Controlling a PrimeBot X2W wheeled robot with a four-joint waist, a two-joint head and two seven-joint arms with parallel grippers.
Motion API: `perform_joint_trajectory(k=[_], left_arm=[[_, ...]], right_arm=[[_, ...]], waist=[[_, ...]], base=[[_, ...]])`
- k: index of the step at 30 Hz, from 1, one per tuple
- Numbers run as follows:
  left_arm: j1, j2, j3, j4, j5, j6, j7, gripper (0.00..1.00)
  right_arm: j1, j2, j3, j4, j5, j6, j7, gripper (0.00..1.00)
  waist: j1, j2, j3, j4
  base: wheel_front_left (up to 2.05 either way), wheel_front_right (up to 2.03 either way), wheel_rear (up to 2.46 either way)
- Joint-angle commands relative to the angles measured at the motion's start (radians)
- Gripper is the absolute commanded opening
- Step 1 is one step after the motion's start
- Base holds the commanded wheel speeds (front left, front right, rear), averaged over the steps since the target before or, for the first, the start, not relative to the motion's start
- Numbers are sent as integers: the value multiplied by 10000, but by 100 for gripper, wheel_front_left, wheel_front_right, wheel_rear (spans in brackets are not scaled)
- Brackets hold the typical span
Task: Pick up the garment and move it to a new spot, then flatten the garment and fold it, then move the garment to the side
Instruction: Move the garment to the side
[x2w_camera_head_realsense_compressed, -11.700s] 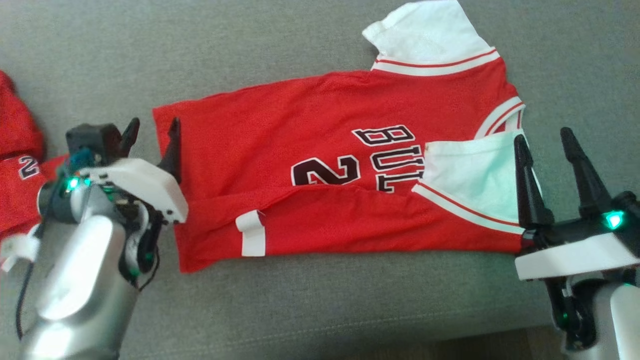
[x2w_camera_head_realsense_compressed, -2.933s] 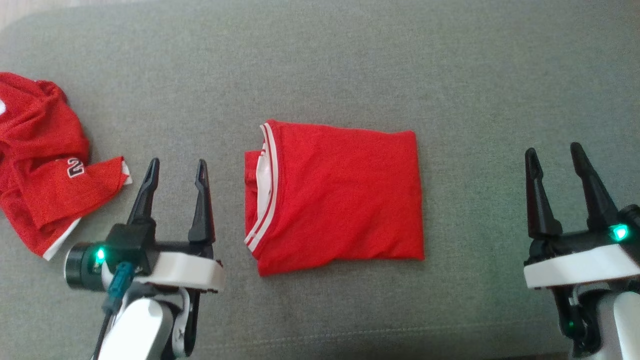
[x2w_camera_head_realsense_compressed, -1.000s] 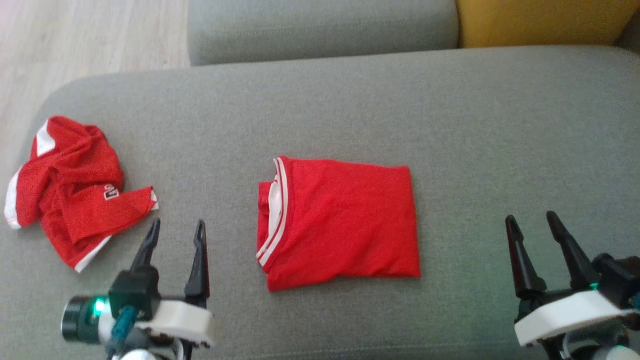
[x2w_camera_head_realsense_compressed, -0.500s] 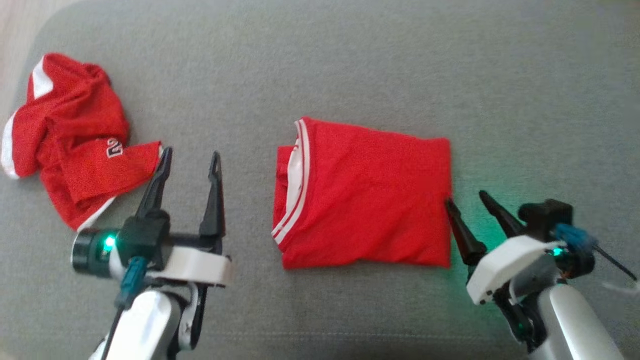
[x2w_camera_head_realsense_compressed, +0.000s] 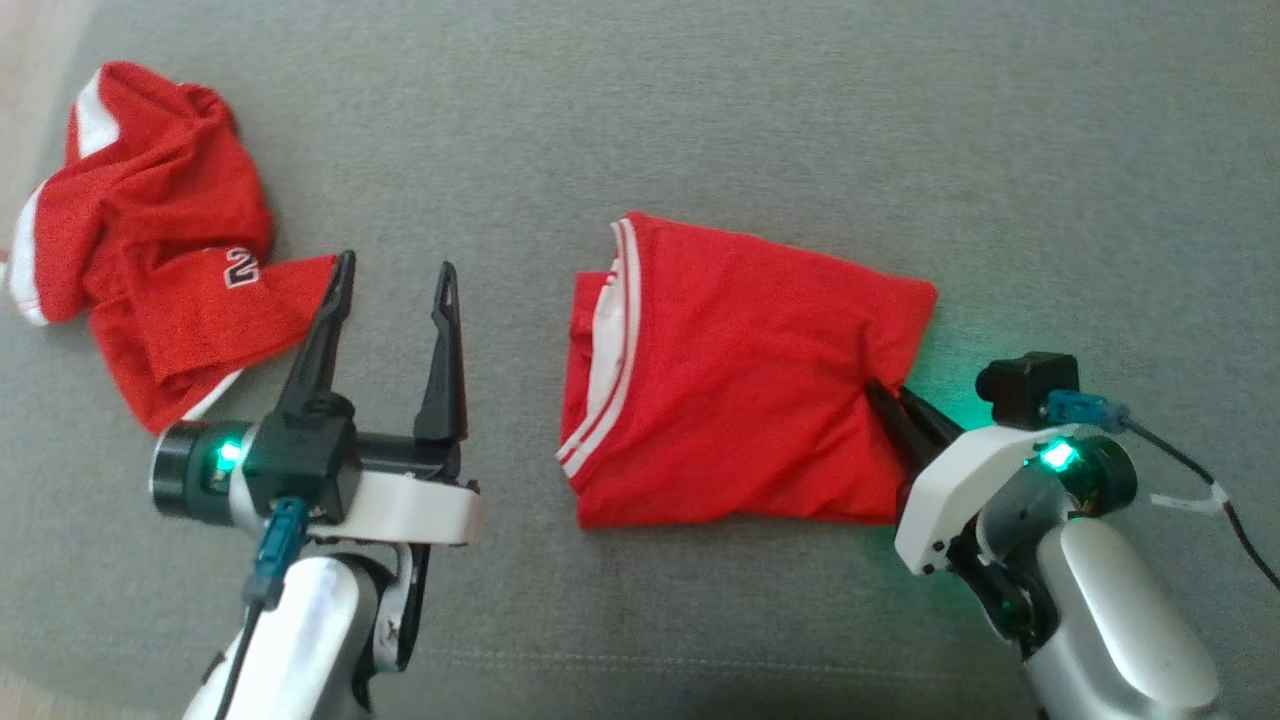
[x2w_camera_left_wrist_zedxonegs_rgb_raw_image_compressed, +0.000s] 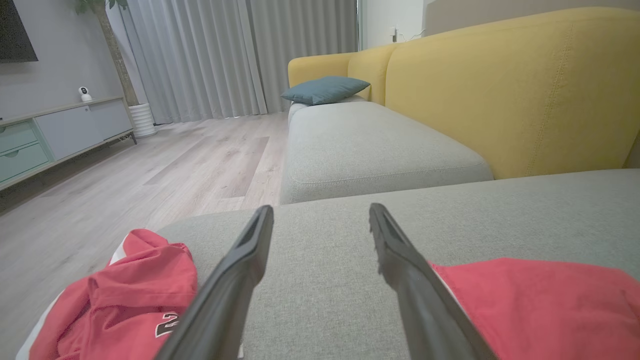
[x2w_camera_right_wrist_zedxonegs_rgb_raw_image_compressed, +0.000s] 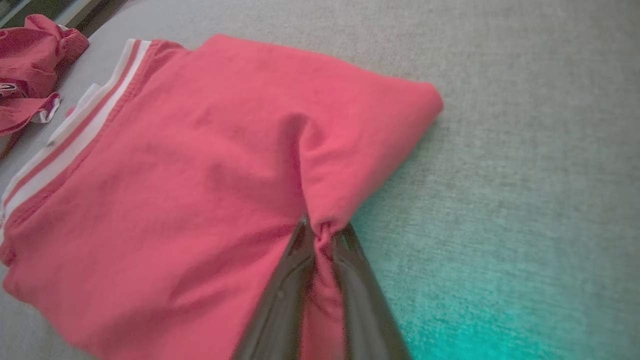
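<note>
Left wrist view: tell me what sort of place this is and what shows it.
Most likely a home living room: a yellow sofa back behind grey seat cushions, floor-length curtains, a wood floor and a low cabinet along the wall.

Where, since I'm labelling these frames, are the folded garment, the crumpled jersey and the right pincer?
folded garment (x2w_camera_head_realsense_compressed: 740, 390): head view, middle of top layer.
crumpled jersey (x2w_camera_head_realsense_compressed: 150, 240): head view, bunched middle.
right pincer (x2w_camera_right_wrist_zedxonegs_rgb_raw_image_compressed: 324, 229): right wrist view, between its fingertips, pinching the garment's edge.
</note>
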Motion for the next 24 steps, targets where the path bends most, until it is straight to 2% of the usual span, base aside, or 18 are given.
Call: perform_joint_trajectory(k=[1, 6, 11, 13, 18, 24], left_arm=[[-340, 121, 521, -410, 122, -55, -120, 100], [-246, 144, 712, -558, 299, -184, -121, 100], [-305, 160, 709, -633, 465, -386, -121, 100], [-343, 150, 664, -636, 498, -449, -121, 100], [-648, 72, 394, -516, 638, -733, -121, 100], [-1241, -104, -21, -311, 777, -1096, -121, 100]], right_arm=[[33, -86, 382, -411, -39, 35, -214, 0], [5, -460, 605, -1195, -349, 35, -681, 0], [-174, -1063, 673, -1572, -372, 35, -836, 0], [-244, -1238, 640, -1556, -372, 35, -830, 0], [-853, -2063, 404, -1322, -340, 35, -977, 0], [-2016, -3051, -253, -545, -397, 35, -1385, 0]], waist=[[0, 0, -4, -200], [0, 0, 25, -1005], [0, 0, 83, -2087], [0, 0, 101, -2280], [0, 0, 281, -3277], [0, 0, 648, -4077]], base=[[0, 0, 0], [0, 0, 0], [0, 0, 0], [0, 0, 0], [0, 0, 0], [0, 0, 0]])
